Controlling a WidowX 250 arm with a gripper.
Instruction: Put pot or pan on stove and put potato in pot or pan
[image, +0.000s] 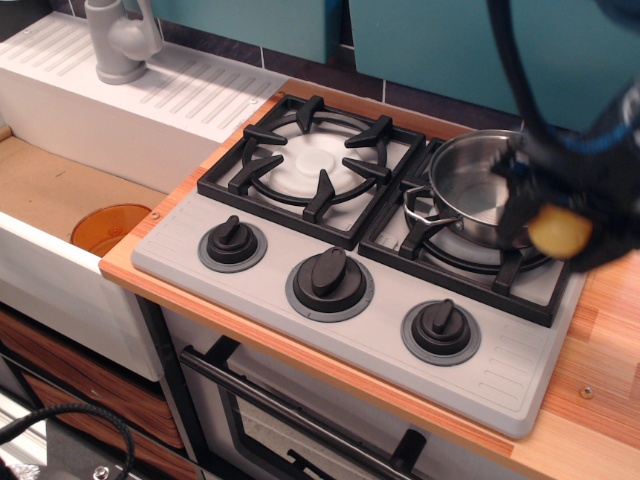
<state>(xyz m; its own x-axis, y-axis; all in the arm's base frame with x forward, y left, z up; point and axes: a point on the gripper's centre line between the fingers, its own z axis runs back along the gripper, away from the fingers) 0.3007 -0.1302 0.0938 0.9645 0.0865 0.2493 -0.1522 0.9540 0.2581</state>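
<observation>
gripping the potato (559, 231), the pincer (566, 222) hangs short of the pot (470, 188).
grey stove (350, 255) on wooden counter (604, 370), teal wall behind.

Blurred black hand (570, 215), black cables (510, 70)

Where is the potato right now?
At the frame's right edge, the potato is held in the tool short of the pot, over the stove's front right corner.

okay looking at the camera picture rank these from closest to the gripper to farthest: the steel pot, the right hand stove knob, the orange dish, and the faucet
Measured from the gripper, which holds the potato:
1. Pot: right beside it, on the right burner.
2. Right-hand knob: below and left, on the stove's front.
3. Orange dish and faucet: both far left, too close to call.
</observation>
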